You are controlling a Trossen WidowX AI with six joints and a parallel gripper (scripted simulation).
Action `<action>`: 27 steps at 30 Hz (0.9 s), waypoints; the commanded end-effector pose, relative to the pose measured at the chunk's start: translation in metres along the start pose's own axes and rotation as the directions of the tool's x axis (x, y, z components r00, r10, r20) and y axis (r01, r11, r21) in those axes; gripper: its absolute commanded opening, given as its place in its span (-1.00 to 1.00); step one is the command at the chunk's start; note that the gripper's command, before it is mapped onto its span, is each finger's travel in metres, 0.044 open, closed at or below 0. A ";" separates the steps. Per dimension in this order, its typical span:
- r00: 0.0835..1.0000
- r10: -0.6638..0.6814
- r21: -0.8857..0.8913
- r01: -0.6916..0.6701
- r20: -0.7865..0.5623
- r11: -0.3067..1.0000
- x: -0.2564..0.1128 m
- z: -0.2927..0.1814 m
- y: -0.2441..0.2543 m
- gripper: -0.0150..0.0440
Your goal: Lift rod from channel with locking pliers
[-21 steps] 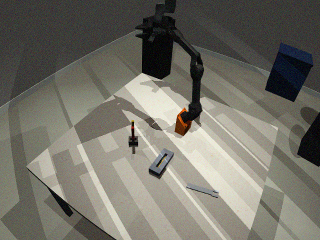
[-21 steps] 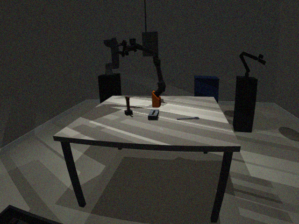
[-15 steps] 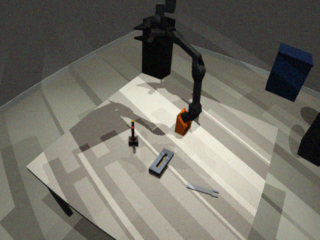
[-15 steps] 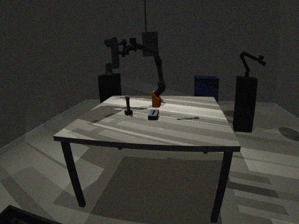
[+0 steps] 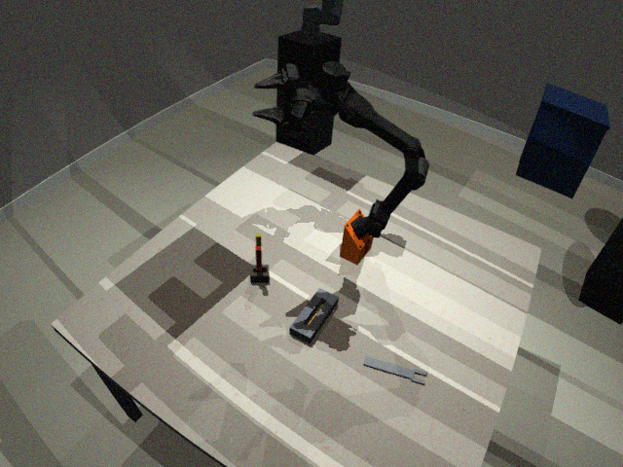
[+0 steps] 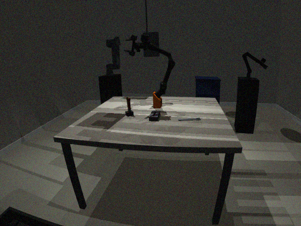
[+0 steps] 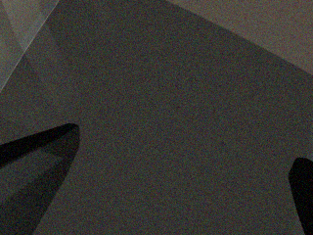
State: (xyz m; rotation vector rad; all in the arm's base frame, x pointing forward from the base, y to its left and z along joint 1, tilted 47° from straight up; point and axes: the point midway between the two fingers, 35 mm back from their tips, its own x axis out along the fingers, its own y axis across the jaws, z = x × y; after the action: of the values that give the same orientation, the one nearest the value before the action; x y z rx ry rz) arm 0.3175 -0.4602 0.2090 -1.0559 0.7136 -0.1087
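The locking pliers (image 5: 258, 257) (image 6: 128, 104) stand upright in the small dark holster (image 5: 259, 277) (image 6: 129, 113), left of the arm's base. Their handles show red with a yellow top; their jaws are hidden. The grey channel block (image 5: 301, 333) (image 6: 154, 119) lies on the table to the right of the holster. The thin yellow rod (image 5: 315, 315) shows inside its slot. My gripper (image 5: 255, 99) (image 6: 125, 45) (image 7: 187, 152) is wide open and empty, high above the table and far from pliers and block, pointing left.
A flat grey fork-ended bar (image 5: 389, 368) (image 6: 189, 119) lies right of the block. The arm's orange base (image 5: 355, 247) (image 6: 157, 102) stands behind the block. Dark pedestals and a blue box (image 5: 563, 138) (image 6: 208, 87) stand beyond the table.
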 end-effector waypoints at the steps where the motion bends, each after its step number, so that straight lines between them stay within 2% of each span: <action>1: 0.999 -0.031 0.095 0.027 0.041 0.995 -0.009 0.071 -0.002 1.00; 8: 0.980 -0.102 0.299 0.048 0.169 0.953 -0.050 0.205 0.014 1.00; 15: 0.920 -0.186 0.549 -0.037 0.345 0.835 -0.126 0.315 0.059 1.00; 23: 0.783 -0.273 0.749 -0.335 0.559 0.572 -0.228 0.376 0.128 1.00; 25: 0.752 -0.286 0.757 -0.401 0.594 0.517 -0.243 0.380 0.139 1.00; 27: 0.748 -0.288 0.757 -0.410 0.598 0.509 -0.245 0.381 0.141 1.00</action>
State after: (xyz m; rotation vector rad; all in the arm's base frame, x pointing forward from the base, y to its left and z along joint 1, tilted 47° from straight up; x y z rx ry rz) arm 0.3275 -0.0100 0.3255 -0.0875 -0.0174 -0.0094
